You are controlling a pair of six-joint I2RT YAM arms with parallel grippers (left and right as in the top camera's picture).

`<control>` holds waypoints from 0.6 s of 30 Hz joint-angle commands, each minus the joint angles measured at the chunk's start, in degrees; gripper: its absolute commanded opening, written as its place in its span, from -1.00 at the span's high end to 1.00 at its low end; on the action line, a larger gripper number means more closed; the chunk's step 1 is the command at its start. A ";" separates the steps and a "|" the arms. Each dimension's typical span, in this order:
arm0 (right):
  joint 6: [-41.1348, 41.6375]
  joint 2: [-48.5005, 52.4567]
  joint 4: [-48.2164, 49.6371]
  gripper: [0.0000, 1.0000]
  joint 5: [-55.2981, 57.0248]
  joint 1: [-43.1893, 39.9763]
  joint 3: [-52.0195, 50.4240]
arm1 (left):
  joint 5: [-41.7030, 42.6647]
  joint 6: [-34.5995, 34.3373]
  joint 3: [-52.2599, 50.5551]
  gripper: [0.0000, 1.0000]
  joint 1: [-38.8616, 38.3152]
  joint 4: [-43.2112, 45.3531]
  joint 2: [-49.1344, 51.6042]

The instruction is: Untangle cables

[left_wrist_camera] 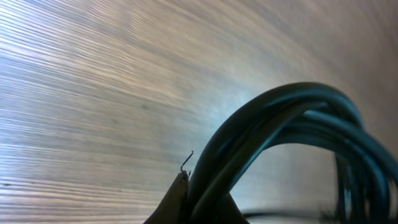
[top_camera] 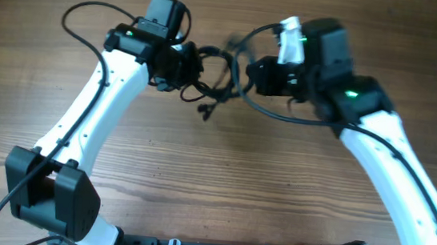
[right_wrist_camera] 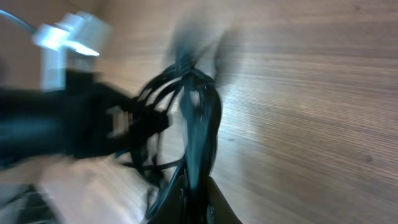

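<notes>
The cables (top_camera: 215, 78) are a bundle of thin black cords hanging between my two grippers above the far middle of the wooden table. A plug end (top_camera: 203, 110) dangles below. My left gripper (top_camera: 182, 64) is shut on the left side of the bundle; in the left wrist view the cords (left_wrist_camera: 273, 124) arch up out of its jaws (left_wrist_camera: 205, 208). My right gripper (top_camera: 256, 78) is shut on the right side; in the right wrist view the cords (right_wrist_camera: 196, 118) rise blurred from its jaws (right_wrist_camera: 198, 202). A whitish plug does not show clearly.
The wooden table (top_camera: 221, 179) lies under both arms. The left arm's own thicker black cable (top_camera: 79, 21) loops at the far left. The left arm shows blurred in the right wrist view (right_wrist_camera: 68, 124). Arm bases (top_camera: 51, 195) stand at the near edge.
</notes>
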 commanded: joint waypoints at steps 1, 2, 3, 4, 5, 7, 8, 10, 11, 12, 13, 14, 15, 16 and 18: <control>0.22 -3.48 -1.88 0.91 -8.07 -4.02 1.25 | -6.91 -2.34 0.52 0.92 2.78 -0.26 0.07; 0.35 -3.26 -4.00 0.91 -4.37 -4.39 1.22 | -6.88 -2.34 0.52 0.92 2.82 -0.24 0.07; 0.35 -3.02 -6.21 0.91 -0.15 -4.37 1.22 | -6.38 -2.32 0.52 0.92 2.82 -0.20 0.07; 0.42 -2.89 -7.78 0.91 2.62 -4.37 1.20 | -5.68 -2.29 0.52 0.92 2.82 0.07 0.07; 1.92 -2.49 -9.75 0.92 6.21 -4.37 1.03 | -4.39 -2.25 0.52 0.92 2.82 0.70 0.07; 1.99 -1.51 -11.43 0.91 6.99 -4.37 0.92 | -0.37 -2.01 0.52 0.92 2.95 2.67 0.07; 1.25 -1.16 -11.50 0.91 7.02 -4.37 0.92 | 3.32 -0.28 0.52 0.92 3.10 4.42 0.07; -0.59 -1.14 -11.39 0.68 6.47 -4.37 0.92 | 8.98 2.47 0.52 0.92 3.30 6.88 0.07; -3.17 -1.14 -11.13 0.23 5.18 -4.37 0.92 | 11.58 4.50 0.52 0.92 3.37 7.93 0.07; -5.33 -1.14 -10.91 -0.43 3.50 -4.37 0.92 | 16.79 9.86 0.52 0.92 3.34 9.81 0.07; -6.62 -1.16 -10.49 -0.53 2.08 -4.37 0.92 | 22.93 17.86 0.52 0.92 3.34 10.60 0.07; -7.85 -1.16 -9.70 -0.56 -0.57 -4.37 0.92 | 25.07 22.12 0.52 0.92 3.34 10.21 0.07; -9.38 -1.16 -8.79 -0.55 -3.61 -4.37 0.92 | 25.07 24.02 0.52 0.92 3.34 9.57 0.07; -11.04 -1.16 -7.82 -0.56 -6.45 -4.37 0.92 | 25.09 25.99 0.52 0.92 3.34 9.18 0.07; -12.24 -1.16 -6.10 -0.58 -8.76 -4.31 0.92 | 25.07 26.75 0.52 0.92 3.34 9.27 0.07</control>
